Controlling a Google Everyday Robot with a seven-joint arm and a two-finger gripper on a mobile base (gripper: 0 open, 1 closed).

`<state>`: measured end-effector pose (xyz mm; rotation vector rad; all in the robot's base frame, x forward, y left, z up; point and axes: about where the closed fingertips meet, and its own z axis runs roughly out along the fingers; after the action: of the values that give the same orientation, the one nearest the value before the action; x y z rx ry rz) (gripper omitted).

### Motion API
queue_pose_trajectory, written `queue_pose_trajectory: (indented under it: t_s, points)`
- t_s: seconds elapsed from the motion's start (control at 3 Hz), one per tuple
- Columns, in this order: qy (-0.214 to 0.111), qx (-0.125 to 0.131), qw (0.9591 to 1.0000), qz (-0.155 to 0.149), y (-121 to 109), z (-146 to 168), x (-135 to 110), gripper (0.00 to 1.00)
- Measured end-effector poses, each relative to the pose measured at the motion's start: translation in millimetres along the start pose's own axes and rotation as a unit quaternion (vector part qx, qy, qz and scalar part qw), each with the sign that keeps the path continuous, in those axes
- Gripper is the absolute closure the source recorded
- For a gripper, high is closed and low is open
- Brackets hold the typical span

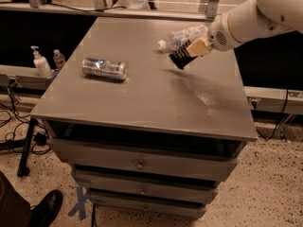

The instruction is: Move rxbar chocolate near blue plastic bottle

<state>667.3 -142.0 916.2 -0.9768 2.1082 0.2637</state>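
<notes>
My arm reaches in over the right edge of the table [142,98]; the gripper [193,48] jaws pinch the rxbar chocolate [180,59] beside the blue plastic bottle [183,35].

No print readable, even on rxbar chocolate [181,57] in hand [195,48]

On the grey metal desk [156,103] lie a silver-blue can [104,69], left, and a clear plastic bottle [184,36], far right. The gripper [194,48] hangs just beside the bottle, clasping a black bar [180,58].
</notes>
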Motion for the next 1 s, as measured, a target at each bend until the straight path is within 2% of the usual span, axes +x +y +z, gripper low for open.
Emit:
queue_pose_trajectory:
  t_s: [0.33, 0.67, 1.0]
  points:
    - [-0.009, 0.031, 0.9995, 0.005, -28, 25, -13, 1.0]
    - [-0.002, 0.053, 0.9984, 0.018, -53, 44, -13, 1.0]
    - [0.01, 0.066, 0.9973, 0.03, -69, 56, -9, 0.83]
